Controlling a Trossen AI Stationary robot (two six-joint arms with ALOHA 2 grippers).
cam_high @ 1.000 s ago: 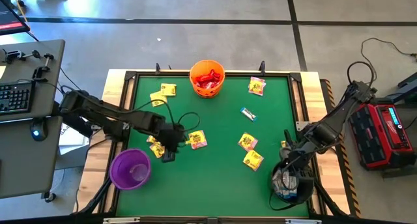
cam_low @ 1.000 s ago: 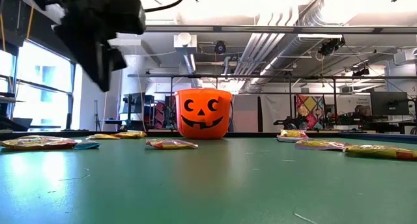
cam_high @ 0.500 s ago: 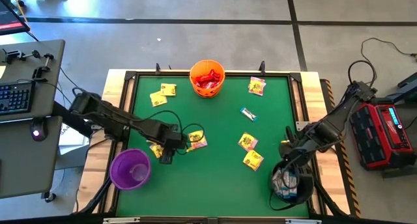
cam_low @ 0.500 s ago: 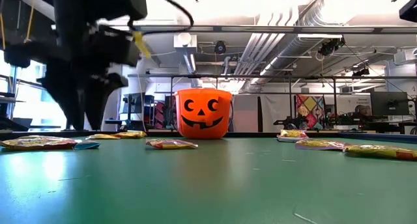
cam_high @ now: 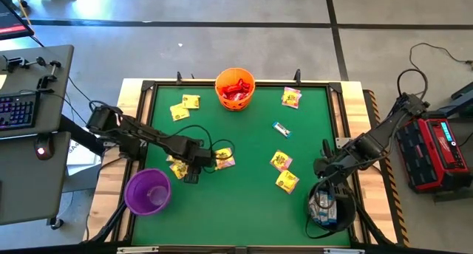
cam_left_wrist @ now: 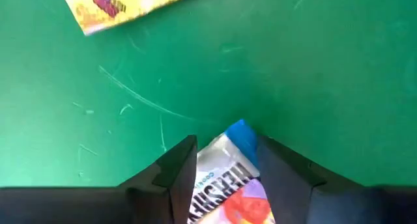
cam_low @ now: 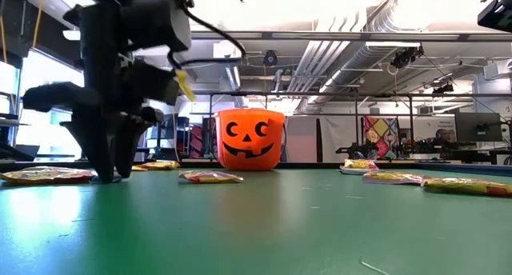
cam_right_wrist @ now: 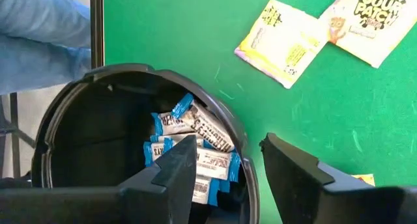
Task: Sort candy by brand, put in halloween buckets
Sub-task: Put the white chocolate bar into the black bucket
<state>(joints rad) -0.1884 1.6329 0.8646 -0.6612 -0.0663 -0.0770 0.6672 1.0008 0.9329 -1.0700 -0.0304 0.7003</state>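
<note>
Left wrist view: left gripper (cam_left_wrist: 225, 162) down on green surface (cam_left_wrist: 313, 68), fingers straddling white-blue candy (cam_left_wrist: 228, 185). Right gripper (cam_right_wrist: 228, 162) parted, empty, above black bucket (cam_right_wrist: 71, 107).

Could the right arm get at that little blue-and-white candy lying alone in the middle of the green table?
Probably yes. The right gripper hangs open over the black bucket, holding nothing, and bare green table lies between it and the blue-and-white candy; only yellow packets sit off to the side.
</note>
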